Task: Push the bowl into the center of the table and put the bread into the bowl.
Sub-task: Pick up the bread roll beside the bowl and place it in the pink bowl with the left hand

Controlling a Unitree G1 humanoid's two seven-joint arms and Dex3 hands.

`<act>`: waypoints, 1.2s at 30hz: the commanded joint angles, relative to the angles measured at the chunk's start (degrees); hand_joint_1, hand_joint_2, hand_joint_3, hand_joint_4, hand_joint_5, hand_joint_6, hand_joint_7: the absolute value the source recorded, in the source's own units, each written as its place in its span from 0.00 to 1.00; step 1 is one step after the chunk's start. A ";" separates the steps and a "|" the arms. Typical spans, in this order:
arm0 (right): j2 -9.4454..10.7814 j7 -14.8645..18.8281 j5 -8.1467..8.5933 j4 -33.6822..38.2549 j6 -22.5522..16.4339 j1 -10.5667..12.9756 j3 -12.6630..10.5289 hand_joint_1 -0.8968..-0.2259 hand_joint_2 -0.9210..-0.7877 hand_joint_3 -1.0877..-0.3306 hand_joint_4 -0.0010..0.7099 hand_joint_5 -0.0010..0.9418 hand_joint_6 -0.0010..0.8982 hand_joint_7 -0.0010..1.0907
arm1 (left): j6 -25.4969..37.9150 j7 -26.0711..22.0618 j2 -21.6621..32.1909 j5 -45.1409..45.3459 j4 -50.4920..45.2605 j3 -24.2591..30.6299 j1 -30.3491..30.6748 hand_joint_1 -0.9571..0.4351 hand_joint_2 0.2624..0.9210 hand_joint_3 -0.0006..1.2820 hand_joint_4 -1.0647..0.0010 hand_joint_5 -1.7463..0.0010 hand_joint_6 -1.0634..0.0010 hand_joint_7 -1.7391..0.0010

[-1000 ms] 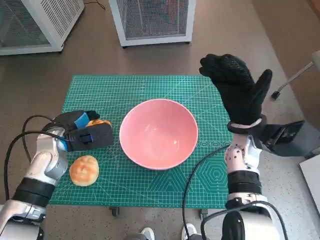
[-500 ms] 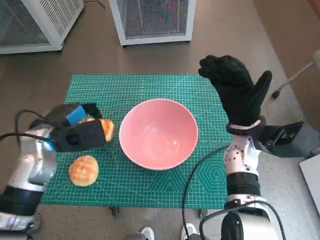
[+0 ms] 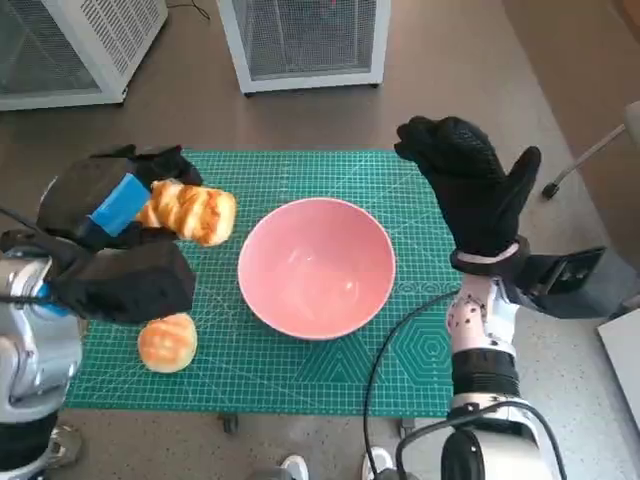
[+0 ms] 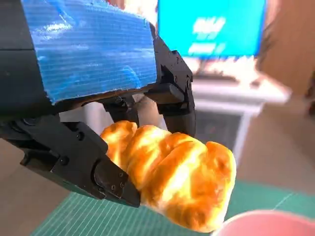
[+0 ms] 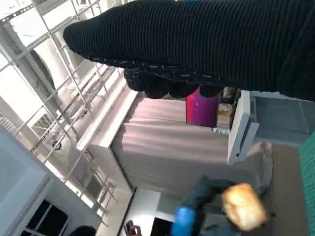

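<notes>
Table w/ green mat (image 3: 300, 380): pink bowl (image 3: 317, 266) sits near its center, empty. Right hand (image 3: 470, 190), gloved, is raised beside the bowl, fingers spread, holding nothing. Left hand (image 3: 105, 205) is lifted above the mat's left side, fingers pinching a twisted bread (image 3: 190, 212) by one end; the other end sticks out unsupported toward the bowl. Round bun (image 3: 167, 341) lies on the mat, left of the bowl. Risk: grip covers only part of the bread, so it may tilt or slip out and land short of the bowl, esp. w/ a quick swing. An early release would likely hit the rim.
</notes>
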 commanded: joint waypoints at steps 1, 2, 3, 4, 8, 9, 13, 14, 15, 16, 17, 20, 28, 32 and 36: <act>-0.23 0.29 0.21 -0.52 0.86 1.52 0.30 0.65 0.00 0.90 0.65 0.00 0.72 0.01 | -1.01 1.07 -1.17 0.51 -5.43 0.83 0.32 0.69 0.99 0.03 0.28 0.38 0.39 0.34; -0.25 0.30 0.23 -0.68 0.91 1.60 0.32 0.65 0.00 0.90 0.65 0.00 0.72 0.01 | -1.15 1.16 -1.42 0.64 -6.16 0.76 0.33 0.69 0.99 0.02 0.28 0.38 0.38 0.34; -0.26 0.31 0.26 -0.89 1.00 1.71 0.34 0.65 0.00 0.90 0.65 0.00 0.72 0.01 | -1.22 1.18 -1.88 0.81 -7.11 0.44 0.26 0.69 0.99 0.02 0.28 0.39 0.38 0.35; -0.27 0.30 0.29 -1.07 1.08 1.79 0.36 0.65 0.00 0.90 0.65 0.00 0.72 0.01 | -1.24 1.17 -2.21 0.94 -7.77 0.22 0.22 0.69 0.99 0.02 0.28 0.38 0.36 0.35; -0.29 0.29 0.34 -1.27 1.30 1.92 0.39 0.66 0.00 0.90 0.65 0.00 0.72 0.01 | -1.68 1.10 -4.28 1.94 -9.77 -1.96 -0.34 0.69 0.99 0.02 0.31 0.37 0.34 0.36; -0.29 0.28 0.34 -1.29 1.32 1.94 0.40 0.66 0.00 0.90 0.65 0.00 0.72 0.01 | -1.76 1.03 -4.59 2.11 -9.92 -2.20 -0.41 0.69 0.99 0.02 0.31 0.37 0.33 0.37; -0.13 0.45 0.40 -1.12 1.32 2.05 0.44 0.66 0.00 0.90 0.65 0.00 0.72 0.01 | -3.66 0.79 -6.76 2.22 -10.16 -5.25 -1.29 0.69 0.99 0.02 0.32 0.36 0.32 0.37; -0.08 0.48 0.42 -1.14 1.33 2.10 0.45 0.67 0.00 0.90 0.65 0.00 0.72 0.01 | -4.11 0.71 -7.10 2.15 -10.04 -5.70 -1.47 0.69 0.99 0.02 0.32 0.36 0.33 0.37; -0.01 0.50 0.39 -1.21 1.22 2.21 0.50 0.67 0.00 0.90 0.65 0.00 0.72 0.01 | -4.62 0.52 -7.44 2.03 -9.75 -6.31 -1.70 0.69 0.99 0.02 0.32 0.36 0.33 0.38; 0.04 0.50 0.36 -1.30 1.14 2.30 0.55 0.67 0.00 0.90 0.65 0.00 0.72 0.01 | -4.99 0.37 -7.70 1.98 -9.57 -6.70 -1.84 0.69 0.99 0.02 0.32 0.36 0.33 0.38; 0.04 0.50 0.29 -1.34 1.00 2.41 0.59 0.67 0.00 0.90 0.65 0.00 0.72 0.01 | -5.82 0.24 -7.90 1.57 -8.91 -7.15 -2.04 0.69 0.99 0.02 0.32 0.35 0.33 0.38; -0.04 0.47 0.20 -1.56 0.86 2.71 0.67 0.67 0.00 0.90 0.65 0.00 0.72 0.01 | -7.94 -0.13 -8.20 0.42 -7.11 -7.63 -2.50 0.69 0.99 0.02 0.32 0.34 0.33 0.40; -0.40 0.17 0.24 -2.90 0.97 3.64 0.75 0.67 0.00 0.90 0.66 0.00 0.72 0.01 | -10.19 -2.53 -8.59 -1.74 -4.28 -8.06 -3.00 0.69 0.99 0.03 0.31 0.30 0.34 0.43; -0.49 -0.38 -0.10 -3.64 0.92 4.04 0.93 0.67 0.00 0.89 0.66 0.00 0.72 0.01 | -7.19 -5.63 -9.72 -3.97 -5.52 -7.86 -2.71 0.69 1.00 0.08 0.38 0.28 0.43 0.36; -0.58 -0.64 -0.22 -3.96 0.84 4.23 1.00 0.67 0.00 0.89 0.65 0.00 0.72 0.01 | -2.33 -10.61 -10.01 -5.18 -7.61 -8.47 -2.84 0.58 0.93 0.13 0.50 0.72 0.56 0.41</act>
